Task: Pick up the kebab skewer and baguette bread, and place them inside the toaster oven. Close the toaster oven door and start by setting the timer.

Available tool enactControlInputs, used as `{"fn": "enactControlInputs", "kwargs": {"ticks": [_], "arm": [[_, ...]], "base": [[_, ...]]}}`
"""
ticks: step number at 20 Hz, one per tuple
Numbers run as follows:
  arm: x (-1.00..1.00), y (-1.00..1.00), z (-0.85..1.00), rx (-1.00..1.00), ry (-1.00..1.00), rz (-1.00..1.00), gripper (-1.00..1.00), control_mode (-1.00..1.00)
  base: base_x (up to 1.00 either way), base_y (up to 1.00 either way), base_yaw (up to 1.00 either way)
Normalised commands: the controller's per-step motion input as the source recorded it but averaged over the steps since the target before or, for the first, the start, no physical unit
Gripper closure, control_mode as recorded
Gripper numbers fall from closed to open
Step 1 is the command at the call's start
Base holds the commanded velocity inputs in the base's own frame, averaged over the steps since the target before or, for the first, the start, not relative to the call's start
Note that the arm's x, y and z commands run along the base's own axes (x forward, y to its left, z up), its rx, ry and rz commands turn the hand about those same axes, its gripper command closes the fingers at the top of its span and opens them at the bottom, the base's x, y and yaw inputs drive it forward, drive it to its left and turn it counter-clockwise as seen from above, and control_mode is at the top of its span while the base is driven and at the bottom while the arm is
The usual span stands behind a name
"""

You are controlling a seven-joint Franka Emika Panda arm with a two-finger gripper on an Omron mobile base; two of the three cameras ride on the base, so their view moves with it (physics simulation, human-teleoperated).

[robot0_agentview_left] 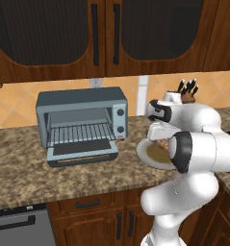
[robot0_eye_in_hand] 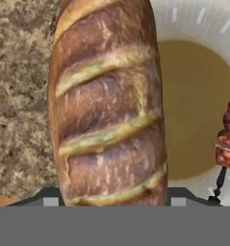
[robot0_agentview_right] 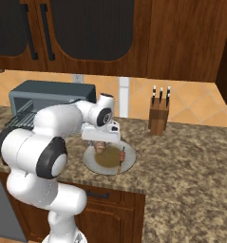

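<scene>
Baguette bread (robot0_eye_in_hand: 109,103) lies on the plate (robot0_agentview_right: 130,160) beside the kebab skewer (robot0_agentview_right: 121,160), squeezed between the gripper's (robot0_eye_in_hand: 111,196) 2 fingers. Toaster oven (robot0_agentview_left: 82,119) stands open, with nothing inside yet.

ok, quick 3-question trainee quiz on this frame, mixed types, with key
1. True or false: the toaster oven door is shut.
2. Multiple choice: what lies between the gripper fingers? A) the kebab skewer B) the baguette bread C) a knife from the knife block
3. Fill in: the skewer rests on the ____.

Key
1. False: the door is folded down, and the wire rack shows.
2. B: in the hand view the loaf runs between the two fingertips.
3. Plate.
</scene>
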Motion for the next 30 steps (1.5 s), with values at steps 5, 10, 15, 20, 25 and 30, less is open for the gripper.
{"fn": "enactControlInputs", "kwargs": {"ticks": [5, 10, 15, 20, 25, 30], "arm": [[-0.97, 0.57, 0.66, -0.15, -0.25, 0.34, 1.0, -1.0], [-0.67, 0.55, 0.58, -0.06, -0.1, 0.35, 1.0, -1.0], [-0.25, 0.8, 0.47, -0.01, -0.19, 0.38, 1.0, -1.0], [0.0, 0.59, 0.43, 0.0, -0.09, 0.39, 1.0, -1.0], [0.0, 0.61, 0.19, -0.02, -0.19, 0.26, 1.0, -1.0], [0.03, 0.81, 0.25, -0.12, -0.03, 0.02, 1.0, -1.0]], "base": [[0.0, 0.0, 0.0], [0.0, 0.0, 0.0], [0.0, 0.0, 0.0], [0.0, 0.0, 0.0], [0.0, 0.0, 0.0], [0.0, 0.0, 0.0]]}}
